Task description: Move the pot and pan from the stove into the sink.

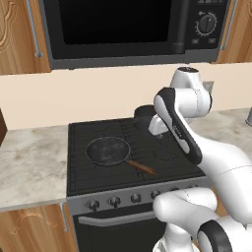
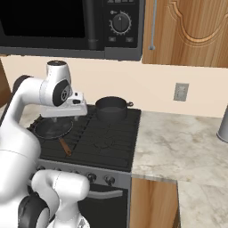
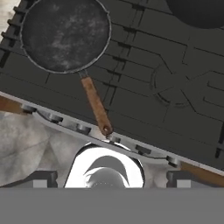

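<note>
While both vessels sit on the stove [image 1: 78, 170], the task stands at its first step: nothing has gone to the sink. The pan [image 1: 108, 150] rests on the front left grate, its brown wooden handle [image 3: 96, 106] angled toward the knob panel. The pot [image 2: 111, 109] stands on the rear right grate, apart from the pan.

The claw [image 2: 64, 111] hangs above the stove between the two vessels, touching neither. In the hand view its finger tips [image 3: 41, 178] stand spread to full width with nothing between them, and the handle's end lies between them further off.

In my judgement the next move calls for a descent onto the pan's handle or rim, with the jaws turned to straddle it, then a firm closure before lifting.

The pot is cut off at the upper corner of the hand view, and the arm screens most of it in the left base view. The countertop [image 2: 178, 147] runs off to the right, where a grey object [image 2: 223, 124] is cropped at the frame edge and cannot be identified.
</note>
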